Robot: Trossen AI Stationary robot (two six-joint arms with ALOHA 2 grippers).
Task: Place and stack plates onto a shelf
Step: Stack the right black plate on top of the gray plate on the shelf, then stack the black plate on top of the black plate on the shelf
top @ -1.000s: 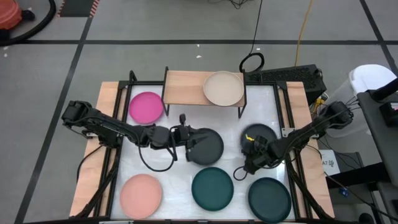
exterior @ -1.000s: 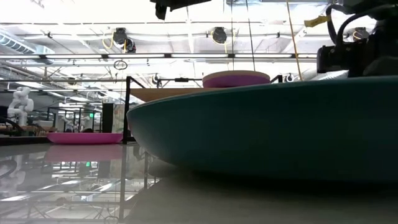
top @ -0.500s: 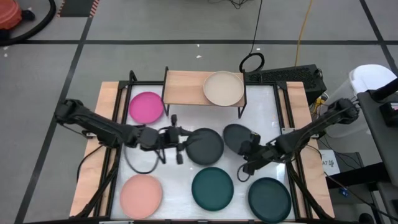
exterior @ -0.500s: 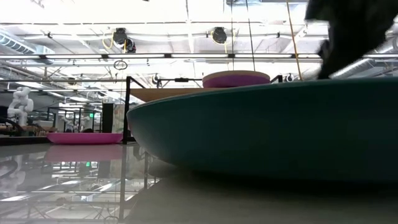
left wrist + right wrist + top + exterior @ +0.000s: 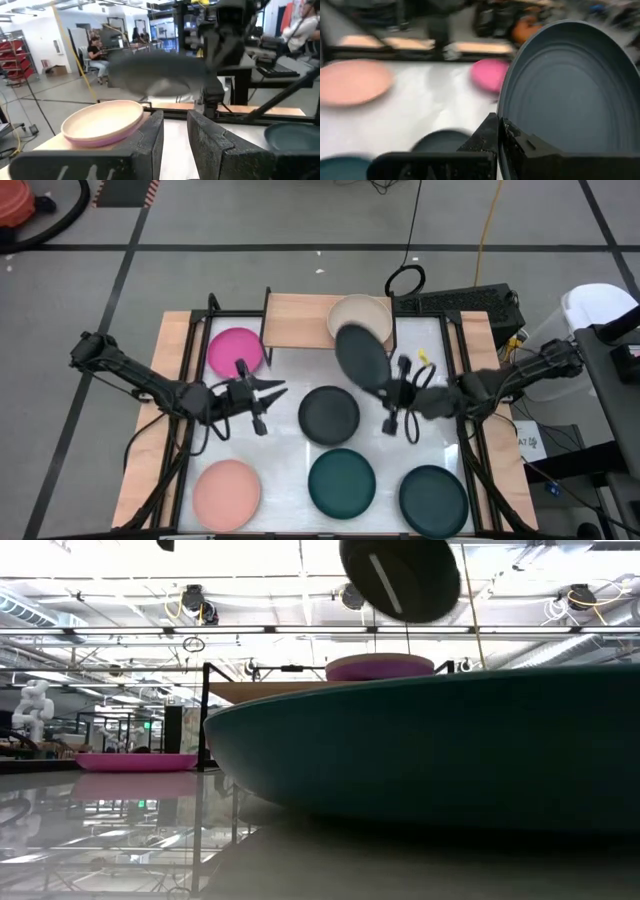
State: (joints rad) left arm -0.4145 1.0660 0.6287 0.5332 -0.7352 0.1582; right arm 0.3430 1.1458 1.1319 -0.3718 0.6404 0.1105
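The right gripper (image 5: 388, 392), clamped on a charcoal plate (image 5: 360, 359), has lifted it toward the shelf (image 5: 295, 322); the left gripper (image 5: 262, 396), fingers apart, has retreated.

The lifted black plate (image 5: 360, 360) covers the beige plate's (image 5: 360, 313) six-o'clock edge and smears in the left wrist view. The low view's edge cuts off a teal plate (image 5: 450, 750), seemingly the middle one.

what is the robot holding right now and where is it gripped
The right hand holds a charcoal black plate by its rim, lifted and tilted near the shelf. The left hand holds nothing.
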